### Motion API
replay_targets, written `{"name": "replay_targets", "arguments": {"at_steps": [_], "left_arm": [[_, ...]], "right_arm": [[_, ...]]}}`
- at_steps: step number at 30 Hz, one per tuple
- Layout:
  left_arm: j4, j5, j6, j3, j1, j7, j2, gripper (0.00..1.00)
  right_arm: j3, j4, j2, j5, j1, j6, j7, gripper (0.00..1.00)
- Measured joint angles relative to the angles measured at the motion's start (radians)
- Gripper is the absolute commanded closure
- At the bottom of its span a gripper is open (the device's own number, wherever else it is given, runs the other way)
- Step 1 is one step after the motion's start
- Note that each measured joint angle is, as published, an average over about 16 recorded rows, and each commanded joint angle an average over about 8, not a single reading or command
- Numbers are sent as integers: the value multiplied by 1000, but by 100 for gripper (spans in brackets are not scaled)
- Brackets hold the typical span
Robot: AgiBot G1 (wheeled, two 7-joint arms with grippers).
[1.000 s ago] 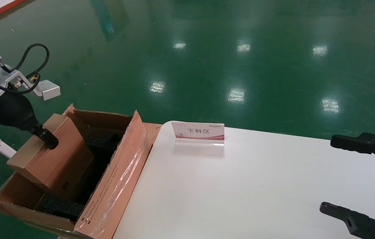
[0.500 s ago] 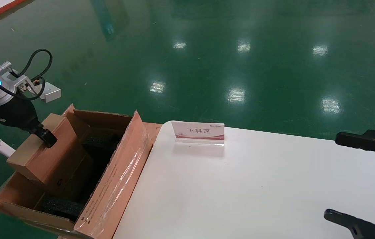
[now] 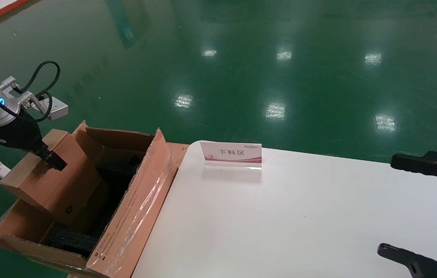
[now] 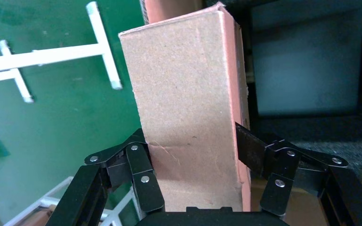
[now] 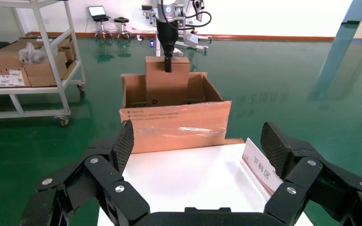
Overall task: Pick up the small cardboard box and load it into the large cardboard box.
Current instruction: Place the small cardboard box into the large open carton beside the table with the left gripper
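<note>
Small cardboard box (image 3: 46,178) clamped in left gripper (image 3: 53,162) fingers, right gripper (image 3: 415,210) fingers apart above white table (image 3: 280,216), green floor (image 3: 241,69).

The small, plain brown rectangular cardboard box (image 3: 48,175) hangs tilted, its lower end with a black recycling mark dipping into the large brown corrugated cardboard box (image 3: 133,220), whose taped flaps stand open over black foam pads inside.
</note>
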Motion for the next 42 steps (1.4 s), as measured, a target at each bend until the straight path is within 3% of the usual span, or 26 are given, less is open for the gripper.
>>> {"name": "replay_targets", "arguments": {"at_steps": [30, 31, 38, 42], "left_arm": [[-25, 17, -73, 17, 113, -101, 31, 100], [-25, 18, -75, 18, 117, -104, 32, 91], [-27, 21, -80, 20, 131, -116, 39, 4], [-27, 22, -82, 21, 134, -118, 40, 0]], "right_arm": [[-2, 0, 1, 1, 0, 1, -1, 0], [-2, 0, 1, 1, 0, 1, -1, 0], [-2, 0, 1, 1, 0, 1, -1, 0], [-2, 0, 1, 1, 0, 1, -1, 0]]}}
